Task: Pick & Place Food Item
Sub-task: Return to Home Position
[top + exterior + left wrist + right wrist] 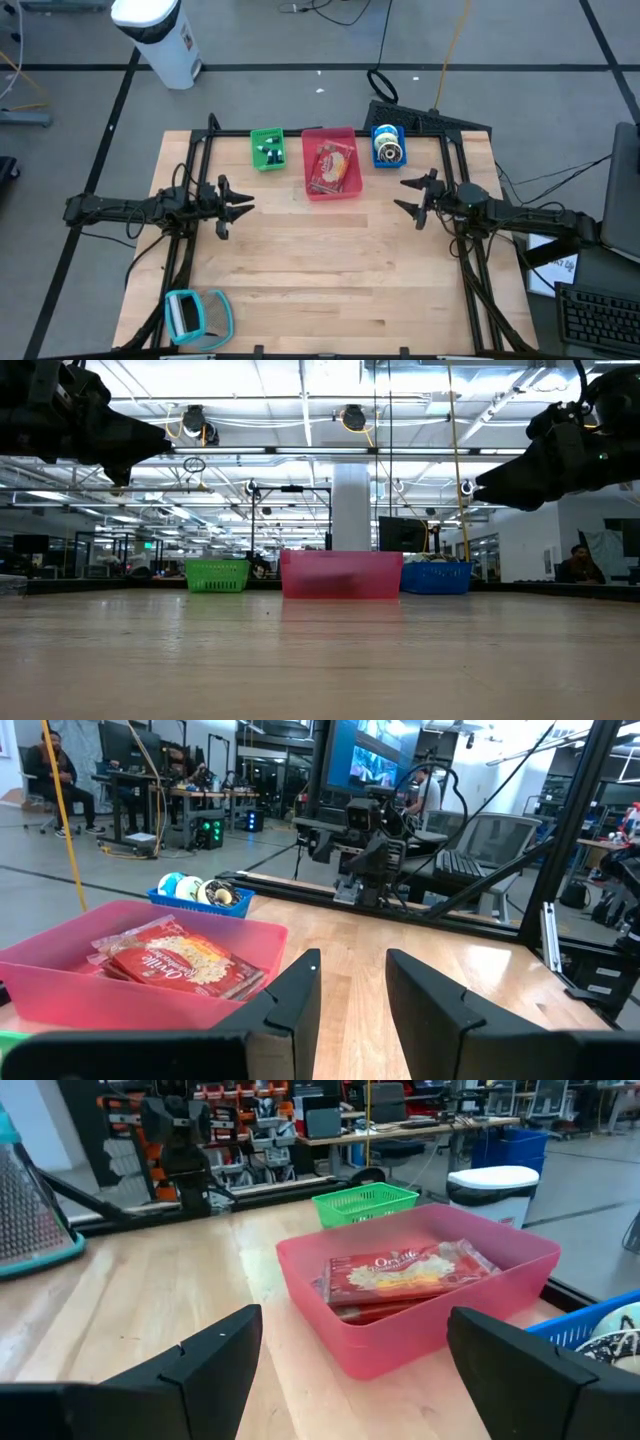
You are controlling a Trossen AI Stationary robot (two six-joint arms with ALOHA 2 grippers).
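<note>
The red popcorn bags of crinkly plastic (331,166) are lying inside the red plastic bin (330,131). The bin is sitting at 12 o'clock on the wooden table (330,270), between a green basket (267,150) and a blue basket (388,146). The left gripper (247,202) is hovering at 9 o'clock, its fingers a little apart, holding nothing. The right gripper (402,195) is hovering at 3 o'clock, its fingers spread wide, also empty.

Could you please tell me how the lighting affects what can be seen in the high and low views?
Low view: bright ceiling lights behind leave the left gripper and right gripper as dark silhouettes. High view: even light, only faint shadows; the red popcorn bags in the translucent red plastic bin read clearly.
</note>
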